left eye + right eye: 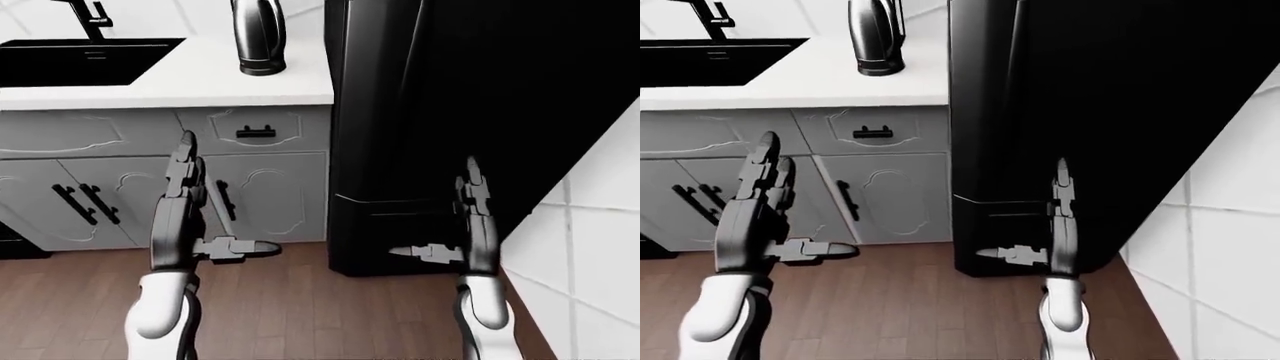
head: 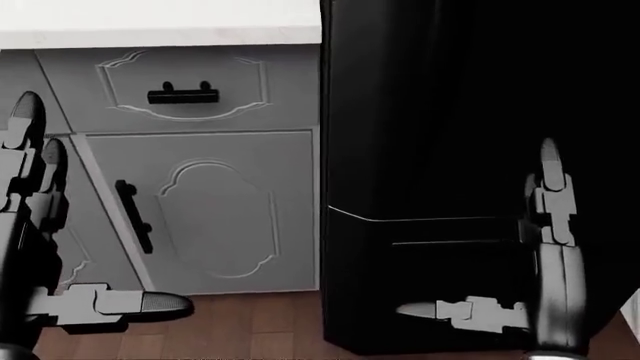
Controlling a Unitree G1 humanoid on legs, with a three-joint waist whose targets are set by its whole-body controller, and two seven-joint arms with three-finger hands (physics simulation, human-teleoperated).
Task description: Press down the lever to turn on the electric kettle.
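Flat, even simulator light; sharp throughout; black fridge (image 1: 450,112) swallows detail; faint sheen on kettle (image 1: 259,34).

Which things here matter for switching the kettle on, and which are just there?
For the job:
electric kettle, upright on the white counter; its lever cannot be made out
left hand, open, empty
right hand, open, empty

Just there:
black sink
faucet
grey cabinets
tall black fridge

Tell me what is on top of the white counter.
On the white counter stands the dark electric kettle, its top cropped by the frame, so no lever shows. A black sink is set into it, with a black faucet above.
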